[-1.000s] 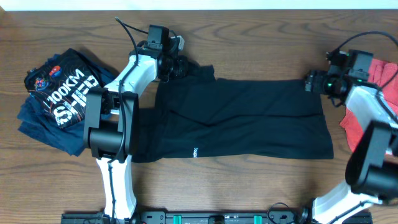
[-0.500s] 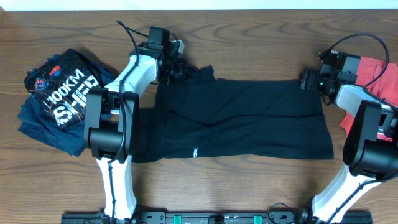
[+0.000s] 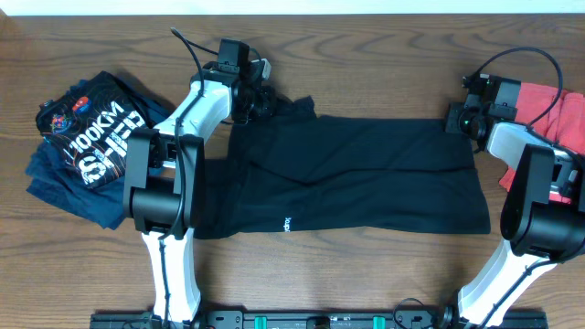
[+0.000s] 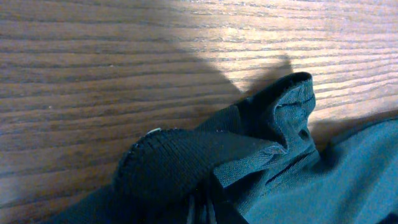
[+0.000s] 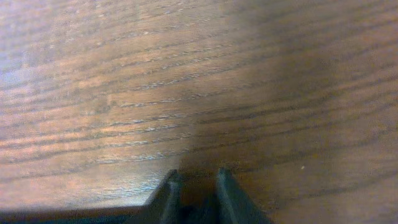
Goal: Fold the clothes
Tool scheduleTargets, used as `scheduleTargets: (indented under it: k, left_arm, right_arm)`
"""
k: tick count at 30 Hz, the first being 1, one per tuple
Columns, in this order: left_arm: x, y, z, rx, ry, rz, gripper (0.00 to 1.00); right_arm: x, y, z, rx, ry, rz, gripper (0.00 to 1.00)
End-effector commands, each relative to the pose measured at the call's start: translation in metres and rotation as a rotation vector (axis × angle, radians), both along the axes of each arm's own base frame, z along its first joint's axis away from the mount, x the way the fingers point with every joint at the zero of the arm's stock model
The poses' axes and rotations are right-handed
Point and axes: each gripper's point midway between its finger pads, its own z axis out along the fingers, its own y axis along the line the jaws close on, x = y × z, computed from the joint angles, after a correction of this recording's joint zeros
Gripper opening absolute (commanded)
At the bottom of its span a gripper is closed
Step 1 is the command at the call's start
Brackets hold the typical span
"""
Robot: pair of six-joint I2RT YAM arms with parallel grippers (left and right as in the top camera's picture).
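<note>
Two-arm hold on the black tee point(image 3: 356, 174): lies spread flat across the middle of the table point(image 3: 366, 46), long side running left to right, small white mark near the front hem. At the far left corner, left gripper point(image 3: 259, 99) clamped tight on a bunched, ribbed fold of the cloth. At the far right corner, right gripper point(image 3: 460, 119) with fingers point(image 5: 169, 190) drawn almost together and only a sliver of dark cloth between them; reads as a thin pinch, not a deep one. At the left edge, navy printed tee point(image 3: 91, 142) crumpled; by the right arm, red garment point(image 3: 562, 114); neither touching the held corners. Risks, as judged: could slip out of the right pinch on lifting, with so little cloth in the jaws; could snag or drag the red garment, with that heap just beside the right arm; could fold crooked, with one corner bunched and the other flat. From overhead: whole layout and both corners, fingertips hidden under the wrists. From the left wrist: raised, puckered fold and shadow on the wood, fingers not shown. From the right wrist: near-closed tips and bare wood beyond, nothing of the rest.
</note>
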Motion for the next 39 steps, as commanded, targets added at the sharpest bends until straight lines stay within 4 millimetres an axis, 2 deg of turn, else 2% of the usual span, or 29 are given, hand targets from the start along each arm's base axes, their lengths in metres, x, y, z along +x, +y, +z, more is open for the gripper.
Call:
scheduleTargets:
  k: [1,4,6,11,14,18,23,28,31,39]
  left_arm:
    - [0.005,-0.004,0.017,-0.018,-0.035,-0.010,0.06]
    - [0.004,-0.004,0.022,-0.018,-0.034,-0.010,0.06]
    - [0.001,-0.004,0.032,-0.019,-0.040,-0.010,0.06]
    - [-0.010,0.000,0.064,-0.014,-0.051,-0.007,0.06]
    - [-0.030,0.004,0.079,-0.005,-0.004,-0.007,0.06]
    - [-0.066,0.011,0.088,0.017,0.110,-0.007,0.06]
    - [-0.108,0.024,0.095,0.077,0.250,-0.001,0.06]
    - [-0.148,0.044,0.097,0.177,0.391,0.010,0.06]
    - [-0.166,0.048,0.098,0.197,0.466,0.006,0.06]
    - [-0.204,0.055,0.100,0.229,0.624,-0.002,0.06]
  right_arm:
    - [-0.011,-0.004,-0.023,-0.019,0.074,-0.066,0.01]
    - [-0.013,-0.007,-0.021,-0.008,0.080,-0.089,0.01]
    - [-0.015,-0.010,-0.016,-0.005,0.083,-0.104,0.01]
    - [-0.020,-0.018,0.015,-0.040,0.068,-0.138,0.03]
    - [-0.032,-0.023,0.038,-0.070,0.078,-0.159,0.05]
    - [-0.060,-0.028,0.064,-0.117,0.136,-0.193,0.04]
    - [-0.100,-0.026,0.083,-0.140,0.234,-0.207,0.05]
    - [-0.132,-0.020,0.080,-0.131,0.351,-0.198,0.07]
    - [-0.148,-0.017,0.075,-0.126,0.421,-0.193,0.04]
    - [-0.165,-0.018,0.072,-0.142,0.494,-0.196,0.04]
